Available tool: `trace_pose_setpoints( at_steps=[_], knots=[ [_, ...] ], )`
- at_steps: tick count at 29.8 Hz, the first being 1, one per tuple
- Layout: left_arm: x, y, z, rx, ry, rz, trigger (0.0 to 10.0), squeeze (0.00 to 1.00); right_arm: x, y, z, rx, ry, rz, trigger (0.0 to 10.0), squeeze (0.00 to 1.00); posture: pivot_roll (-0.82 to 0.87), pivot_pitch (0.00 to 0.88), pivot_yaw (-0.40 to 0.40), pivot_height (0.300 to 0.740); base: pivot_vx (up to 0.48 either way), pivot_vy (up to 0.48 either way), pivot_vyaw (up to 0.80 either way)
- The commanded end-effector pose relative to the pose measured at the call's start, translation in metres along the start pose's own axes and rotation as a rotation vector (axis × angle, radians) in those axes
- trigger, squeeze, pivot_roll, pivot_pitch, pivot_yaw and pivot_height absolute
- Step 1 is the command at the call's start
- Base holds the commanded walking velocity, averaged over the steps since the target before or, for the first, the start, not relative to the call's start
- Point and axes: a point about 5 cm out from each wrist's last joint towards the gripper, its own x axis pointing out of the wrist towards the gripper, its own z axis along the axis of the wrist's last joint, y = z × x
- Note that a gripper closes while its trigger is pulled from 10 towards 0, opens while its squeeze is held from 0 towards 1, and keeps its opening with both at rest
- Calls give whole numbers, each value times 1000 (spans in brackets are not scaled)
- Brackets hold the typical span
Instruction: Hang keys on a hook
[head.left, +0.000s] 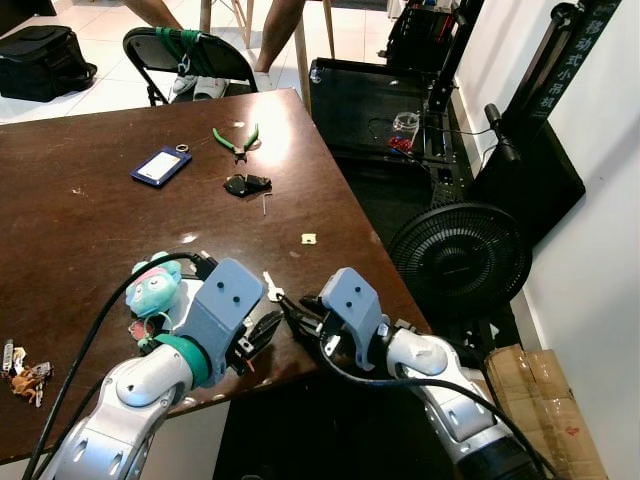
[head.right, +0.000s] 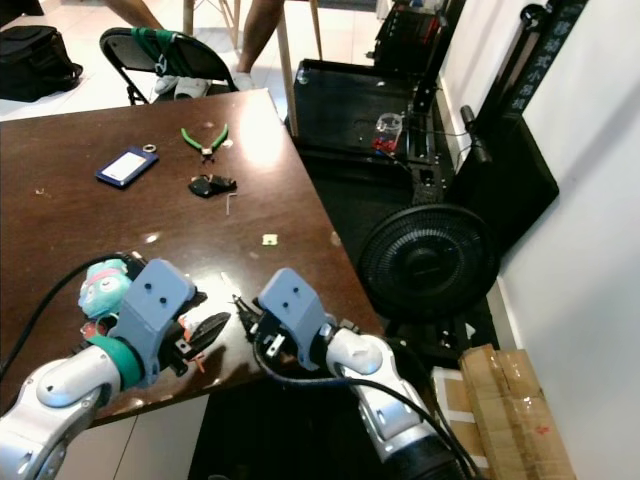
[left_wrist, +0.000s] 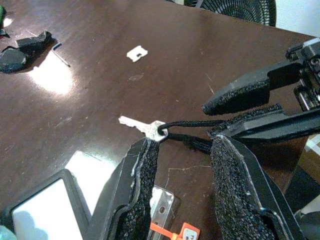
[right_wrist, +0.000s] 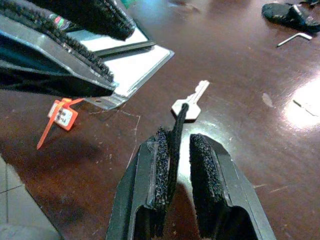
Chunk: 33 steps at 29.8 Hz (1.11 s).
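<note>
The right gripper (right_wrist: 175, 150), nearest the lens, has its padded black fingers closing around the thin black cord loop (right_wrist: 178, 125) of a small silver key (right_wrist: 191, 101) lying flat on the dark brown wooden table (head.left: 80, 200). The left gripper (left_wrist: 180, 165) stands spread just in front of the key. The key looks light and stiff, its cord limp; the cord seems the best hold.

Dark brown table (head.left: 90, 215): blue card holder (head.left: 160, 166), green pliers (head.left: 236, 140), black fob (head.left: 246, 184), silver key (left_wrist: 142, 127), teal plush (head.left: 154, 288).
</note>
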Motion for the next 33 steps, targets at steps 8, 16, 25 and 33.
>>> trace_pose_setpoints(
  at_steps=[8, 16, 25, 33],
  knots=[
    [0, 2, -3, -11, 14, 16, 10000, 0, 2, 2, -7, 17, 14, 12, 6706, 0, -36, 117, 103, 740, 0, 0, 0],
    [0, 4, -3, -17, 15, 29, 10000, 0, 4, 1, -9, 23, 15, 9, 0, 0, -35, 118, 102, 740, 0, 0, 0],
    [0, 4, -2, -21, 8, 34, 10000, 0, 1, -7, 2, 58, -54, -40, 0, 0, -36, 119, 100, 740, 0, 0, 0],
    [-1, 15, 10, -87, -113, 146, 10000, 0, -11, -24, 43, 257, -356, -212, 10000, 0, -40, 118, 100, 740, 0, 0, 0]
  ],
)
